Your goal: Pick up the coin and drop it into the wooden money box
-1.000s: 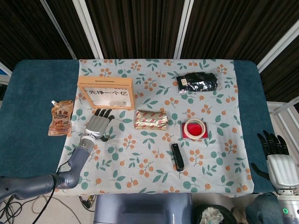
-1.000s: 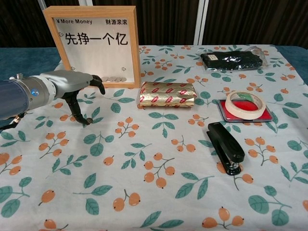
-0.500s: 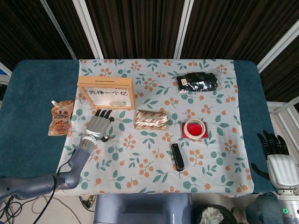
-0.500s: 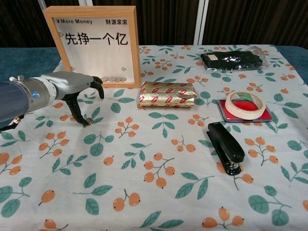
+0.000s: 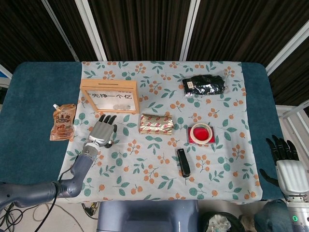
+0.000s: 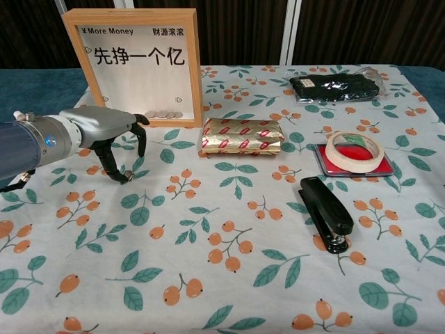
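Observation:
The wooden money box (image 5: 109, 95) (image 6: 135, 62) stands upright at the back left, with several coins lying at the bottom behind its clear front. Just in front of it my left hand (image 5: 101, 131) (image 6: 97, 125) hovers low over the flowered cloth. Its fingers arch downward and its thumb tip touches the cloth. A small coin (image 6: 127, 174) (image 5: 110, 143) stands tilted on the cloth right at that thumb tip, with the other fingertips a little above and behind it. My right hand (image 5: 289, 164) hangs off the table's right edge, fingers straight, holding nothing.
A gold foil packet (image 5: 156, 123) (image 6: 242, 136) lies right of the left hand. Further right are a tape roll on a red pad (image 5: 201, 133) (image 6: 354, 149), a black stapler (image 5: 183, 162) (image 6: 325, 212) and a black bag (image 5: 204, 85). A sauce pouch (image 5: 63, 122) lies at the left.
My left hand's fingers have curled further down toward the thumb and the coin. The thumb tip stays on the cloth. The right hand has not moved.

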Controlling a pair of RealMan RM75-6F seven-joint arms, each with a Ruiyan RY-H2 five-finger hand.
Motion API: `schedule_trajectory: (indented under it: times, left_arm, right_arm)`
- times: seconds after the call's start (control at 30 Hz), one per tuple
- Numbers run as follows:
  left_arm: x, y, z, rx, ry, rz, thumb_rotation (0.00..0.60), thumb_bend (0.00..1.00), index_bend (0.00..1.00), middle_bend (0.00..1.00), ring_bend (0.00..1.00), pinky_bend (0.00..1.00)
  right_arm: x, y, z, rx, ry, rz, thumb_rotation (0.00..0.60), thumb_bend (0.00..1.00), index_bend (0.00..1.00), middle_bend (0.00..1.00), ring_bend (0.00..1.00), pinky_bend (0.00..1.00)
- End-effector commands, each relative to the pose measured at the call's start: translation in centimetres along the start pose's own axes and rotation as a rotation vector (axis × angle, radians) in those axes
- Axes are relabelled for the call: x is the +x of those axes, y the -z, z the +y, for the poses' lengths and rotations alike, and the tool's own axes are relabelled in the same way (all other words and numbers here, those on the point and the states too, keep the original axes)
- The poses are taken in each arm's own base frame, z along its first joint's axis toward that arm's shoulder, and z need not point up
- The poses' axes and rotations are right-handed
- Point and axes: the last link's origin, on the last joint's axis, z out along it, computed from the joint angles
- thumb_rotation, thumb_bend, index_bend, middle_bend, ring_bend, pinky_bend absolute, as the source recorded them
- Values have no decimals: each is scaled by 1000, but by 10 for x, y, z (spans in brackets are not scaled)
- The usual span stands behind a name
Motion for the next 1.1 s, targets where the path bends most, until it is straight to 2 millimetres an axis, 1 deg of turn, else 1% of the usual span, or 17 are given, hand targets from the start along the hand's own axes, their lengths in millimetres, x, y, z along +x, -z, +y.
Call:
schedule_trajectory:
  times: [0.03, 0.37, 0.9, 1.1]
  left_arm:
    - [0, 1, 1, -3, -4, 1, 600, 67, 423, 0, 0, 0]
    - [-3, 3, 0, -4, -24, -4, 600, 78, 511, 0, 0, 0]
    - [-7, 4, 0, -5, -51, -9, 600, 84, 519, 0, 0, 0]
    - [-9, 5, 1, -9, -63, -14, 600, 112, 543, 0, 0, 0]
  right_arm:
    - [0, 0, 0, -1, 0, 1, 600, 301, 0, 0, 0, 0]
    - [0, 0, 0, -6, 0, 2, 600, 301, 0, 0, 0, 0]
    - [1, 0, 0, -18, -3, 10, 600, 302, 0, 0, 0, 0]
    - [2, 0, 1, -21, -5, 11, 600, 302, 0, 0, 0, 0]
